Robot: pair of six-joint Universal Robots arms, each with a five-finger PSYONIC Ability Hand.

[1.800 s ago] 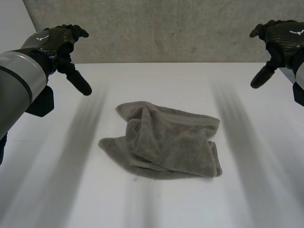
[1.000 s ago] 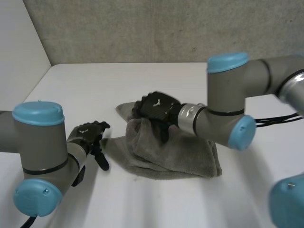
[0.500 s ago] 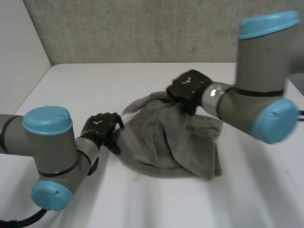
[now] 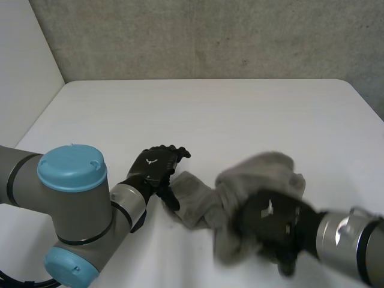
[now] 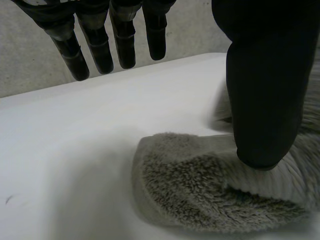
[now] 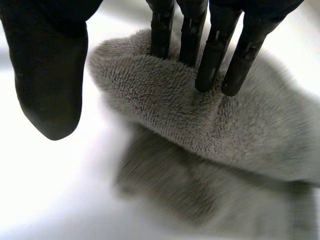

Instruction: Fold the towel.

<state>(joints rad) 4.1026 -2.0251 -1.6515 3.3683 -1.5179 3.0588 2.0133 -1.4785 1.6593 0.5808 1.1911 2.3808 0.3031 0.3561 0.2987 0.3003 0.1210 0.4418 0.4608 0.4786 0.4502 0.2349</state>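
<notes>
The towel (image 4: 255, 174) sits bunched on the white table (image 4: 210, 108), toward my near right, between the two hands. Its left end trails flat toward the left hand (image 4: 155, 169), and the rest is heaped up where the right hand (image 4: 270, 225) meets it.

In the left wrist view, the thumb (image 5: 262, 90) presses down on the towel's rounded corner and pins it to the table. The fingers (image 5: 97, 47) are straight and spread, well clear of the cloth — nothing is pinched between them and the thumb, so I read this hand as apart.

In the right wrist view, the straight fingers (image 6: 212, 55) push their tips into a thick fold of the towel, which is raised off the table with its shadow beneath. The thumb (image 6: 50, 75) hangs beside that fold without touching it — this hand is apart too, not clamped on the cloth.

In the head view the right hand and the cloth around it are smeared, so I cannot tell which edge it has.
</notes>
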